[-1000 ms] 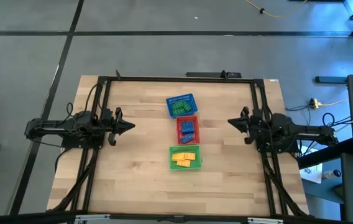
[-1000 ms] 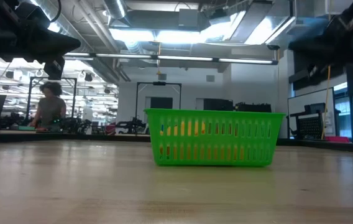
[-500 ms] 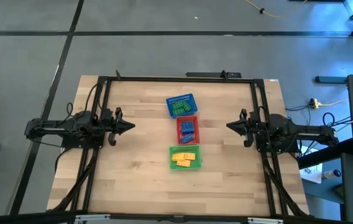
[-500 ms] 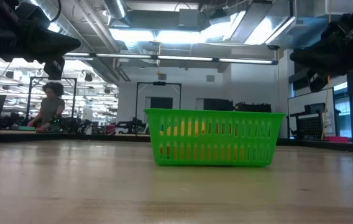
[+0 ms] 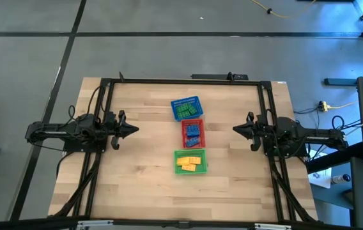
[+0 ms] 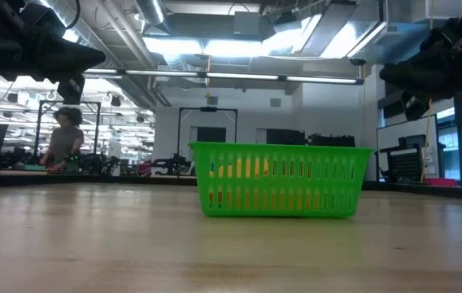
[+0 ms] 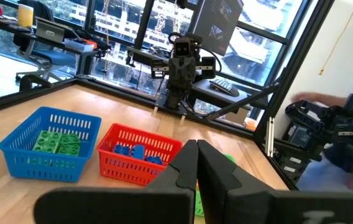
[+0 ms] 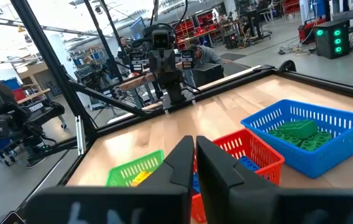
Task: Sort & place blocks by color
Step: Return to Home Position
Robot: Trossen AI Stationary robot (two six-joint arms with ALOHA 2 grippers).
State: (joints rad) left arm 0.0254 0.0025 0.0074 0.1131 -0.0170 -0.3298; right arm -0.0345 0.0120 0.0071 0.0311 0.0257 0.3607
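Green studded blocks (image 5: 186, 112) lay in the blue basket (image 5: 174, 105) at one end of a row down the centre of the wooden table (image 5: 137, 185). Blue blocks (image 5: 193, 132) sat in the red basket (image 5: 184, 136) mid-row. Yellow blocks (image 5: 189, 164) sat in the green basket (image 5: 177, 155) at the end nearest the low cam. Left gripper (image 5: 135, 130) and right gripper (image 5: 234, 128) hung at opp. sides, well apart from the baskets and pointing inward. Wrist views showed each pair of fingers pressed together w/ nothing between. They also showed the bricks' studs. Low view caught only the green basket, yellow showing thru its mesh, w/ the other two baskets hidden behind it. It also showed a person (image 6: 63, 140) at a bench in the room beyond.
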